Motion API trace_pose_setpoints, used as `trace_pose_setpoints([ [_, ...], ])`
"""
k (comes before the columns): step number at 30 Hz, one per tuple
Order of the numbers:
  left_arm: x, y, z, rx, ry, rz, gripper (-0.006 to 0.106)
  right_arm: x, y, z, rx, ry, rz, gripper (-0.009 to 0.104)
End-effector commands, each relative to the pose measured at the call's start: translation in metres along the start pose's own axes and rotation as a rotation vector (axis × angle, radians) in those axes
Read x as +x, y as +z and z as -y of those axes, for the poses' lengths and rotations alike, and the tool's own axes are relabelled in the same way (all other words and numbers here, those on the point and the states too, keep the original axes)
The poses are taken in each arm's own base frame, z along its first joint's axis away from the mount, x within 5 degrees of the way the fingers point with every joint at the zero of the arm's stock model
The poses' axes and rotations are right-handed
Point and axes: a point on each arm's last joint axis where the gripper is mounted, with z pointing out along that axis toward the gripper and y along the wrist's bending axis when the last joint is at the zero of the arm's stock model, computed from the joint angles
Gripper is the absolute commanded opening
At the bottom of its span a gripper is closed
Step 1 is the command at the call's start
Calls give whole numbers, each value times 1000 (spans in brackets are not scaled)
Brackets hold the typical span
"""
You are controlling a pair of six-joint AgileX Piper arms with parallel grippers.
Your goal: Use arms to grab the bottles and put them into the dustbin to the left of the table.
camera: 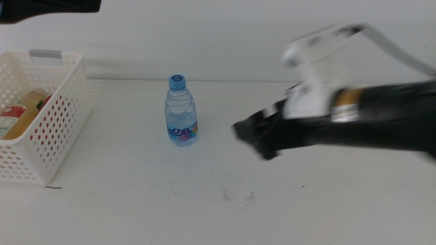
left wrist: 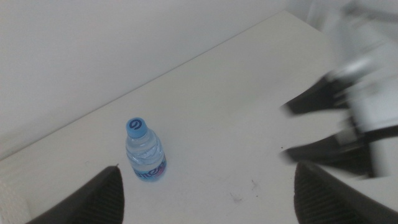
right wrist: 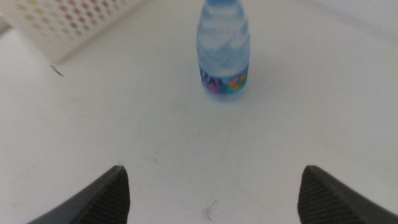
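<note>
A small clear water bottle (camera: 180,112) with a blue cap stands upright on the white table (camera: 136,204), right of the dustbin. The dustbin (camera: 58,129) is a white perforated basket at the far left. A yellow-liquid bottle (camera: 24,112) with a red-green label lies in it. No red can is clearly in view. My right gripper (camera: 253,136) is open and empty, well above the table right of the water bottle and pointing at it. In the right wrist view my right gripper (right wrist: 212,168) faces the bottle (right wrist: 224,53). My left gripper (left wrist: 209,168) is open and empty, high above the bottle (left wrist: 145,152).
The left arm (camera: 48,5) shows only as a dark shape at the top left corner of the middle view. A few dark specks (camera: 226,196) lie on the table in front of the bottle. The dustbin's corner (right wrist: 68,18) shows in the right wrist view.
</note>
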Motion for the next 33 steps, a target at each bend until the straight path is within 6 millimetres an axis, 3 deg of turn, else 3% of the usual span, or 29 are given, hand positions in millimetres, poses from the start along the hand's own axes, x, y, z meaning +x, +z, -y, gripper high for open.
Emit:
trace_pose_setpoints([
  [1,-1,-1,0,-3,3,15,94,-4,-45,-1,11,-48,39,92],
  [4,-1,-1,0,-3,3,15,94,-11,-79,-1,17,-63,142,92],
  [9,-1,-1,0,-3,3,15,94,-14,-98,-2,7,-8,203,92],
  [24,6,3,-7,-77,49,-19,94,-15,-101,-2,7,-8,214,93],
  [26,16,7,-10,-123,42,22,94,-15,-101,-2,7,-8,214,93],
  [28,40,17,-12,-175,13,78,94,-15,-101,-2,7,-8,214,93],
  [33,138,72,-11,-258,-120,319,94,-15,-101,-2,7,-8,214,93],
])
